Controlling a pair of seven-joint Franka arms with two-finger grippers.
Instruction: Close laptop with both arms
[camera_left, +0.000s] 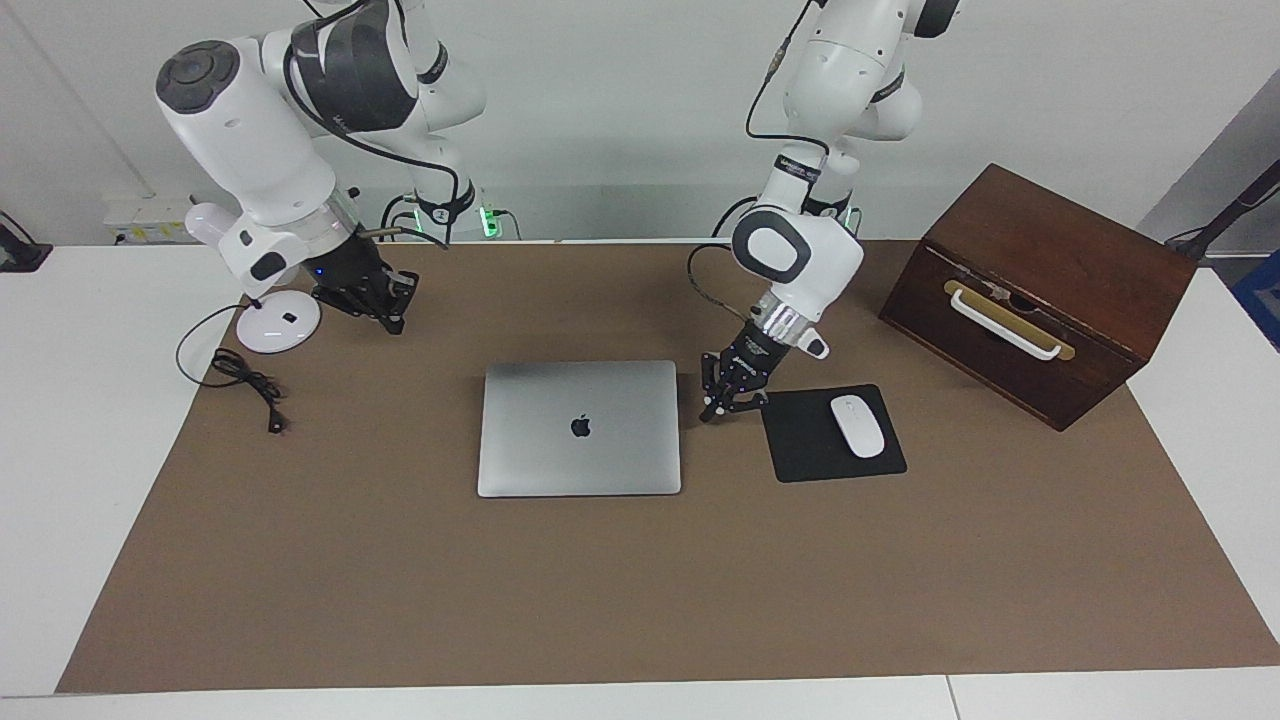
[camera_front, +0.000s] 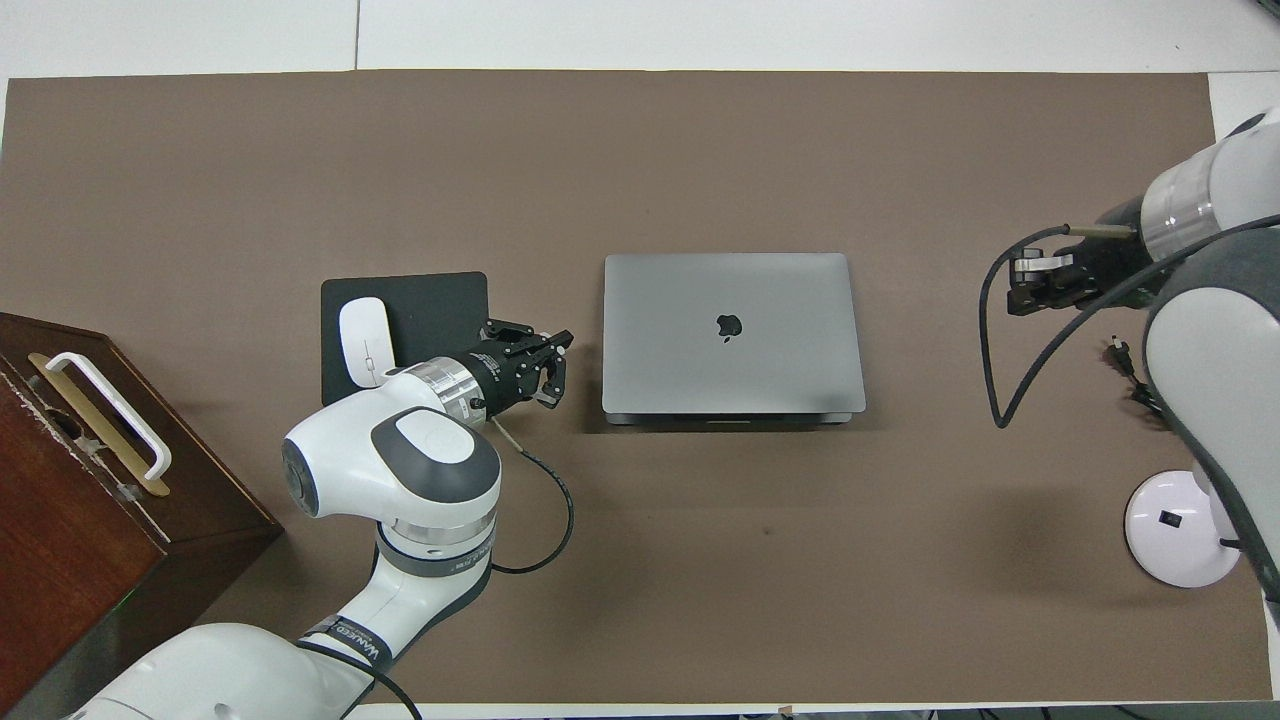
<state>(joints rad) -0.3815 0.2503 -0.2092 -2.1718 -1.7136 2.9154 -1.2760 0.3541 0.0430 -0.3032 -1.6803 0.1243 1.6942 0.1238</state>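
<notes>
Laptop (camera_left: 579, 428): lying shut and flat mid-mat, mouse pad (camera_left: 832, 432) sitting at its three o'clock in the facing view. Thin, stiff, slick metal; probably best pressed on the lid, not pinched. Left gripper (camera_left: 722, 404) hovering just beside it, closed, empty. Right gripper (camera_left: 385, 308) hanging near the lamp (camera_left: 268, 285), closed, empty.

Your white table (camera_left: 80, 480) carries a brown mat (camera_left: 640, 590) over most of its top. On the mat the closed laptop (camera_left: 579, 428) lies at the centre. At its three o'clock in the facing view lies the black mouse pad (camera_left: 800, 440); at two o'clock, the wooden box (camera_left: 1040, 290); at ten o'clock, the lamp base (camera_left: 278, 322) with its cord (camera_left: 245, 385).
</notes>
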